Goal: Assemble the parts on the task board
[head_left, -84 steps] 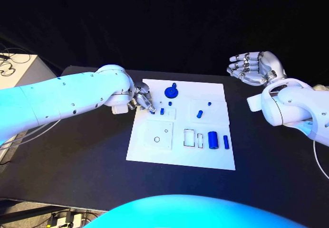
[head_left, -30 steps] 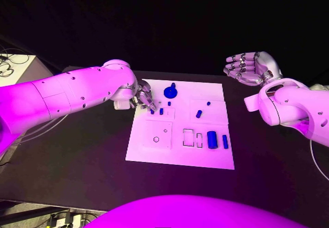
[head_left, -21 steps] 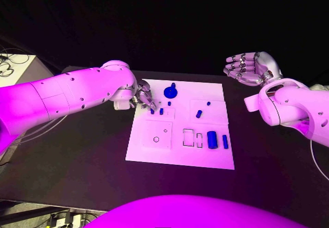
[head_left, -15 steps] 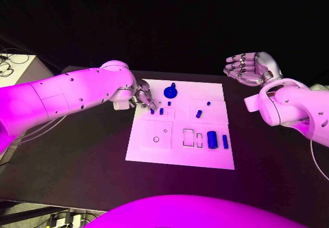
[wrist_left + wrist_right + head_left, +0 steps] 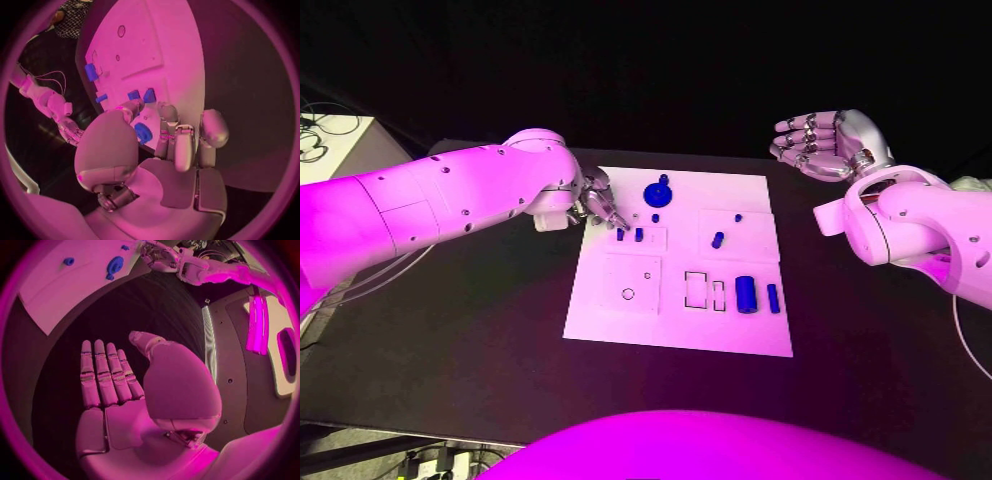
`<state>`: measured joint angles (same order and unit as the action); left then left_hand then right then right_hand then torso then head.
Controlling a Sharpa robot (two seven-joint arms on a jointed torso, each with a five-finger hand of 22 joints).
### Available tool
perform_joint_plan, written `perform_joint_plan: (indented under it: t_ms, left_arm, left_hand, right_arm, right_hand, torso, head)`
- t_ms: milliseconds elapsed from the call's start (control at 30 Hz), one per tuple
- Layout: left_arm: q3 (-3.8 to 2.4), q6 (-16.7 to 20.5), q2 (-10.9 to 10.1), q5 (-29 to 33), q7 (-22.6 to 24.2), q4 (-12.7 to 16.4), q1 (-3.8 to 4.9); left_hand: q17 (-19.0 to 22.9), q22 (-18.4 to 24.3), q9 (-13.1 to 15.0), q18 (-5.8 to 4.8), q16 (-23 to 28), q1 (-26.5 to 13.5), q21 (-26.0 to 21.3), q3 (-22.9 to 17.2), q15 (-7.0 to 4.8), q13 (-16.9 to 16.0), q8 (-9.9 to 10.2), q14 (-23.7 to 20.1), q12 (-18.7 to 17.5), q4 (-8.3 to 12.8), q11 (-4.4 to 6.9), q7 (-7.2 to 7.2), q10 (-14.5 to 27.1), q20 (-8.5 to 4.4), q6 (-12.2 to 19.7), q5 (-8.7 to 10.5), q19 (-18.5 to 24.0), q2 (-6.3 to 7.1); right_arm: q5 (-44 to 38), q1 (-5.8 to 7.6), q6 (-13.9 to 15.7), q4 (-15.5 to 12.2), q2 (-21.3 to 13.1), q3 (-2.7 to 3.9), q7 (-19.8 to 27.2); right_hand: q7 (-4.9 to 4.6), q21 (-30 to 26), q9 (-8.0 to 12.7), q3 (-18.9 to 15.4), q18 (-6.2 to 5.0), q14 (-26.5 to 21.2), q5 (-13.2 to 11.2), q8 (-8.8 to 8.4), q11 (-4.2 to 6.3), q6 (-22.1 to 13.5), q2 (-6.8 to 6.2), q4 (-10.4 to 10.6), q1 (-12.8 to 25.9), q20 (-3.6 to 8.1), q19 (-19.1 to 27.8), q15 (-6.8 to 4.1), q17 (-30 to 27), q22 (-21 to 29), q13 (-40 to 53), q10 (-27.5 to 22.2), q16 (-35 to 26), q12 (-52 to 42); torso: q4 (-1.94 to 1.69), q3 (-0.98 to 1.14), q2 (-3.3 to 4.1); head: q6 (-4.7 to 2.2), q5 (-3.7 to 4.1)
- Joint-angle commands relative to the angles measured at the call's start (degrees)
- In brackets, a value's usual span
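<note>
The white task board (image 5: 678, 330) lies mid-table. My left hand (image 5: 600, 206) hovers at its far left corner, fingers curled toward two small blue pegs (image 5: 620, 235) (image 5: 149, 95) just beyond the fingertips. In the left wrist view a blue part (image 5: 143, 132) shows in the gap between thumb and fingers; I cannot tell whether it is pinched or lies on the board. A round blue knob (image 5: 659, 193), a blue cylinder (image 5: 747, 293) and a blue bar (image 5: 773, 298) lie on the board. My right hand (image 5: 826, 144) (image 5: 109, 385) is raised past the far right corner, fingers spread, holding nothing.
Other small blue parts (image 5: 718, 240) (image 5: 738, 217) (image 5: 656, 217) lie on the board's far half. Empty outlined slots (image 5: 698, 289) and a plate with holes (image 5: 630, 282) occupy the near half. The black table (image 5: 459, 330) surrounds the board.
My left hand has barely moved and is still by the two pegs at the board's far left corner. The right hand has stayed where it was.
</note>
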<state>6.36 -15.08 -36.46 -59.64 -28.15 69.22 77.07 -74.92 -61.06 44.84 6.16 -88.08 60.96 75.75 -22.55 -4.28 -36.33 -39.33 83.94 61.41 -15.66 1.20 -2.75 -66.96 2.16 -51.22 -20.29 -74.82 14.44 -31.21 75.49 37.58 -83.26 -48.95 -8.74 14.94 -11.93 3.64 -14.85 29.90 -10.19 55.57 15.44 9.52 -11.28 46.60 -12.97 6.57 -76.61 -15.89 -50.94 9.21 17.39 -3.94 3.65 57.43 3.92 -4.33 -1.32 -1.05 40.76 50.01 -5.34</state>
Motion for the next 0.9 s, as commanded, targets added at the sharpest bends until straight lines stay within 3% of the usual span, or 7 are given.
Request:
perform_joint_plan:
  t_ms: [33, 200, 433, 567, 700, 833, 900]
  left_arm:
    - [0.00, 1.63, -0.32, -0.43, -0.44, 0.51, -0.33]
    - [-0.57, 3.43, -1.12, 1.18, -0.28, 1.49, -0.34]
    - [-1.79, 7.83, -2.64, 8.58, 4.55, 3.22, -0.34]
    - [-2.17, 11.53, -3.31, 12.09, 10.88, 3.92, -0.34]
    - [-2.34, 15.65, -3.65, 12.79, 17.80, 4.58, -0.35]
    - [-2.28, 19.92, -3.47, 8.23, 24.24, 5.27, -0.59]
    - [-2.11, 22.12, -3.23, 4.93, 27.03, 5.47, -0.90]
  left_hand:
    - [-11.13, 0.06, 0.09, -0.24, 0.26, 0.06, -0.35, 2.10, 0.38, -0.14, -0.10, 4.67, 0.38, -1.08, -0.45, -0.43, 0.11, 0.35, -0.04, 3.31, 0.25, -0.43]
    - [-11.15, 0.08, 0.12, -0.22, 0.26, -1.06, -0.43, 6.59, 0.36, -0.28, -0.15, 4.69, 0.72, -1.19, -0.41, -0.34, 0.09, 0.36, -0.05, 6.75, 0.22, -2.33]
    - [-9.16, 2.90, 0.03, 0.31, 1.43, -0.11, -2.05, 8.64, 0.59, 1.89, 0.28, 3.90, -0.54, -1.14, -0.75, -0.73, 1.94, 0.50, 1.13, 6.77, 1.89, -3.90]
    - [-4.97, 8.59, -1.14, 1.32, 3.91, 2.72, -5.75, 9.65, 2.03, 5.38, 2.00, 1.76, -2.60, -1.08, -2.51, -2.70, 7.20, 1.76, 5.43, 6.48, 5.77, -4.68]
    - [5.82, 23.79, -2.93, 3.84, 10.91, 9.34, -16.61, 8.96, 4.30, 6.28, 3.29, -5.67, -3.67, -0.98, -4.97, -5.04, 13.60, 3.71, 10.53, 5.99, 16.50, -4.48]
    - [26.17, 27.84, -6.78, 4.18, 26.16, 20.49, -23.32, 2.32, 6.31, 10.18, 5.48, -23.81, -8.97, 0.82, -6.95, -7.06, 21.58, 5.34, 13.02, 5.76, 21.37, -3.56]
    - [27.67, 28.54, -8.98, 4.26, 26.97, 23.08, -24.51, -1.04, 6.54, 12.30, 6.56, -25.59, -10.89, 1.47, -7.44, -7.17, 22.10, 5.80, 13.18, 6.02, 21.63, -2.30]
  right_arm:
    - [-0.15, -0.07, -0.62, -0.06, -0.04, 0.02, 0.61]
    - [-0.15, -0.12, -0.64, -0.02, -0.05, 0.02, 0.60]
    - [-0.13, -0.22, -0.67, 0.02, -0.04, 0.02, 0.63]
    - [-0.12, -0.26, -0.64, 0.08, -0.04, 0.02, 0.65]
    - [-0.11, -0.28, -0.60, 0.12, -0.10, 0.02, 0.67]
    - [-0.11, -0.29, -0.67, 0.21, -0.17, 0.02, 0.70]
    - [-0.11, -0.29, -0.75, 0.26, -0.18, 0.02, 0.71]
  right_hand:
    - [-2.89, -0.10, 0.05, -0.28, -0.33, -0.27, 0.28, -0.36, -0.28, -0.36, 0.03, -0.20, 0.59, -0.01, 0.34, 0.26, -0.08, 0.05, -0.05, 0.01, -0.29, 0.37]
    - [-2.91, -0.12, 0.06, -0.31, -0.32, -0.31, 0.28, -0.38, -0.30, -0.36, 0.04, -0.21, 0.62, -0.02, 0.40, 0.29, -0.13, 0.08, -0.05, 0.00, -0.30, 0.40]
    - [-2.91, -0.12, 0.06, -0.31, -0.32, -0.31, 0.28, -0.38, -0.30, -0.36, 0.04, -0.21, 0.62, -0.02, 0.40, 0.29, -0.13, 0.08, -0.05, 0.00, -0.30, 0.40]
    - [-2.91, -0.12, 0.06, -0.31, -0.32, -0.31, 0.28, -0.38, -0.30, -0.36, 0.04, -0.21, 0.62, -0.02, 0.40, 0.29, -0.13, 0.08, -0.05, 0.00, -0.30, 0.40]
    - [-2.93, -0.12, 0.08, -0.34, -0.32, -0.34, 0.30, -0.40, -0.31, -0.35, 0.07, -0.22, 0.64, -0.05, 0.47, 0.31, -0.20, 0.12, -0.04, 0.01, -0.29, 0.42]
    - [-2.85, -0.13, 0.10, -0.35, -0.31, -0.42, 0.33, -0.42, -0.30, -0.31, 0.14, -0.32, 0.57, -0.09, 0.58, 0.37, -0.33, 0.19, -0.03, 0.06, -0.30, 0.44]
    - [-2.85, -0.13, 0.10, -0.35, -0.31, -0.42, 0.33, -0.42, -0.30, -0.31, 0.14, -0.32, 0.57, -0.09, 0.58, 0.37, -0.33, 0.19, -0.03, 0.06, -0.30, 0.44]
  torso:
    - [-0.03, -0.02, -0.04]
    - [-0.04, -0.04, -0.05]
    - [-0.04, 0.02, -0.06]
    - [-0.04, 0.01, -0.07]
    - [-0.03, 0.01, -0.01]
    - [-0.11, -0.02, 0.00]
    - [-0.13, -0.04, -0.04]
  head:
    - [-0.01, 0.01]
    - [-0.01, 0.04]
    - [-0.01, 0.09]
    - [-0.01, 0.18]
    - [-0.29, 0.41]
    - [-0.72, 0.64]
    - [-0.98, 0.73]
